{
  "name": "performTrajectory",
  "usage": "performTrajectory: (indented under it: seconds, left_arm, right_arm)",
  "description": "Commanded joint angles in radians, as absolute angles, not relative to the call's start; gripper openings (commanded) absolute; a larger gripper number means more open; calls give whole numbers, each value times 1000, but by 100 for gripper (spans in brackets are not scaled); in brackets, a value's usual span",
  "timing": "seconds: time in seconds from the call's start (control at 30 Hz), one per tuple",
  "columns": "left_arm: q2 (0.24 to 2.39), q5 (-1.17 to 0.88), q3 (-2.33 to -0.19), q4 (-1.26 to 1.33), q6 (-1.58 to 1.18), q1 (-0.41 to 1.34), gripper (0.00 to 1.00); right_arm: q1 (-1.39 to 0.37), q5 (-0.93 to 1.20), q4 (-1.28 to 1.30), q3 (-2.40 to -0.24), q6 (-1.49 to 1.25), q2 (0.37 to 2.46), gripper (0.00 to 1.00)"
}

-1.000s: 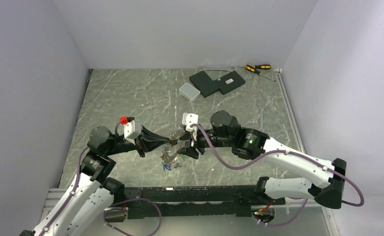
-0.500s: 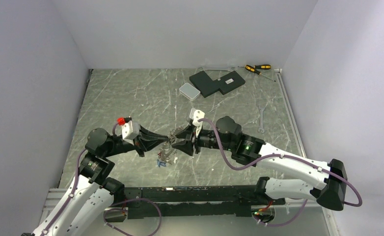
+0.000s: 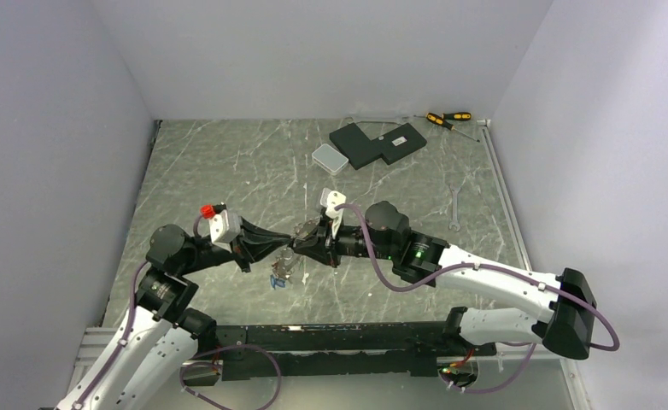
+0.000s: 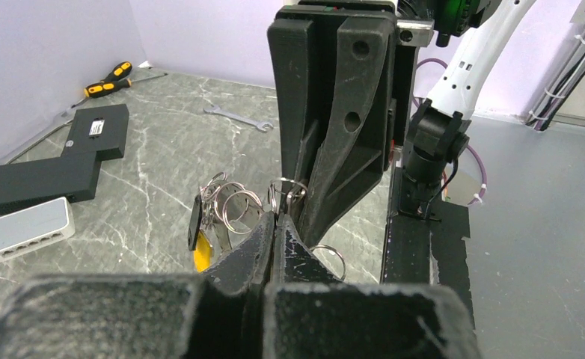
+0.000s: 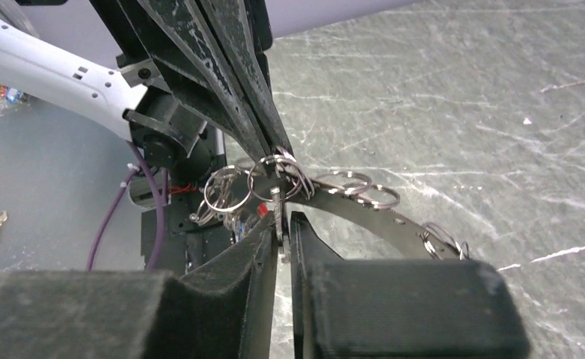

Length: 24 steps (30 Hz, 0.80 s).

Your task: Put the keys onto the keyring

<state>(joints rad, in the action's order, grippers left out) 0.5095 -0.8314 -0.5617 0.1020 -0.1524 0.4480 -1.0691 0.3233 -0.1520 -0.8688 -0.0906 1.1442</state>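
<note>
My two grippers meet tip to tip above the table's near middle. My left gripper is shut on a small split ring of the keyring. The keyring hangs below the tips; its flat arc with rim holes and split rings shows in the right wrist view. Small keys with blue heads dangle under it, and a black tag and a yellow tag hang on its left. My right gripper is shut on a thin metal key blade pointing at the ring held by the left fingers.
Black boxes and a white box lie at the back, with screwdrivers at the back right corner. A silver wrench lies to the right. A black rail runs along the near edge.
My right gripper has closed, still lying level and facing the left gripper. The right tip and the hanging bundle have shifted a little to the left.
</note>
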Motion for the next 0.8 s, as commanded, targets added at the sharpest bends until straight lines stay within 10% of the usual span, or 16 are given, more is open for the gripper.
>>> performTrajectory:
  seconds: [0.0, 0.77]
  left_arm:
    - [488, -800, -595, 146, -146, 442, 0]
    - [455, -936, -557, 286, -207, 439, 0]
  right_arm:
    - [-1069, 318, -119, -918, -75, 1129, 11]
    - [-933, 859, 79, -989, -60, 1187, 0]
